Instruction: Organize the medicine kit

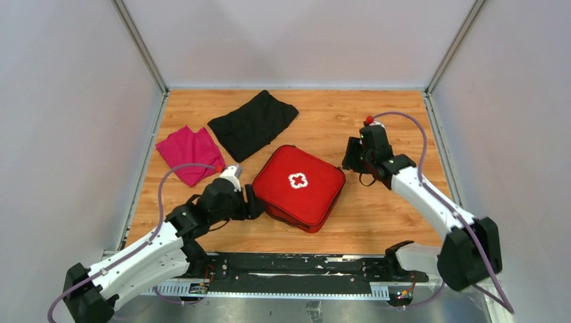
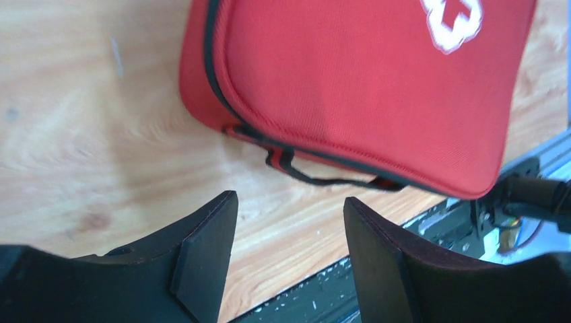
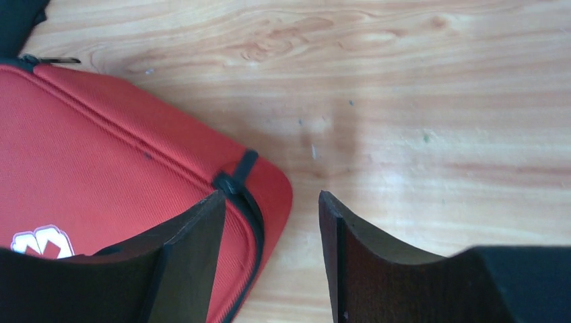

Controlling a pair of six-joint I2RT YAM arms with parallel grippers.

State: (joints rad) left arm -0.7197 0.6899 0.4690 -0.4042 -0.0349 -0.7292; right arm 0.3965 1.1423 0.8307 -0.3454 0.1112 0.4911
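Left wrist view: the rounded-square red soft medicine kit (image 2: 350, 87) with a white cross lies just ahead of the left gripper (image 2: 289, 202), whose fingers stand apart, empty. The right gripper (image 3: 271, 198) is parted and empty too, the kit's corner by one finger.

The overhead camera looks down from behind the near edge over the table (image 1: 377, 222). Each wrist camera peers closely past its fingers (image 2: 202, 269); all three share the red case (image 1: 299, 187) ahead of them.

White cross (image 1: 298, 180) centred on the red lid of the medicine kit (image 1: 316, 196), partly cut off in both wrist views; no legible lettering or numbers.
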